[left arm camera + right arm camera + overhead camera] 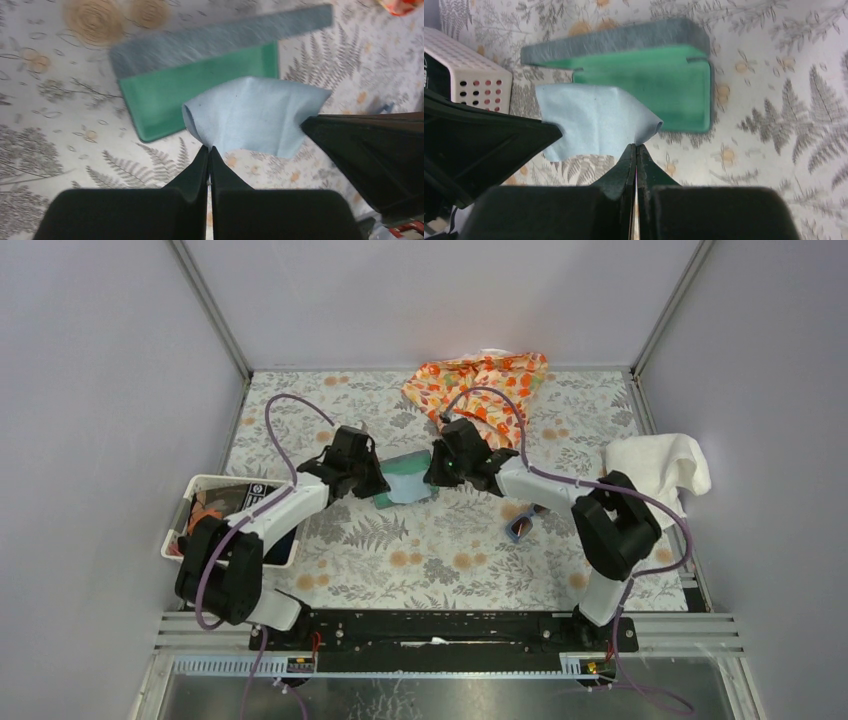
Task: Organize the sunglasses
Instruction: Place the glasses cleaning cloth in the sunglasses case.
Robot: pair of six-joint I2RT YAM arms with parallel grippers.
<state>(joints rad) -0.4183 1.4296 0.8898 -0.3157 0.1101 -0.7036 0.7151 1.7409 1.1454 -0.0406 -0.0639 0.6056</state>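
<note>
The blue-framed sunglasses [526,522] lie on the table mat to the right of centre, apart from both grippers. The dark grey case [403,466] lies open at centre with its green inside up; it also shows in the left wrist view [200,85] and the right wrist view [649,85]. My left gripper [209,149] is shut on one corner of the light blue cloth [255,112]. My right gripper [636,146] is shut on the opposite corner of the cloth [594,120]. The cloth hangs between them, just above the case's near edge.
A white perforated basket [205,483] with items stands at the left, also in the right wrist view [469,75]. An orange floral cloth [480,385] lies at the back. A white towel [660,465] lies at the right edge.
</note>
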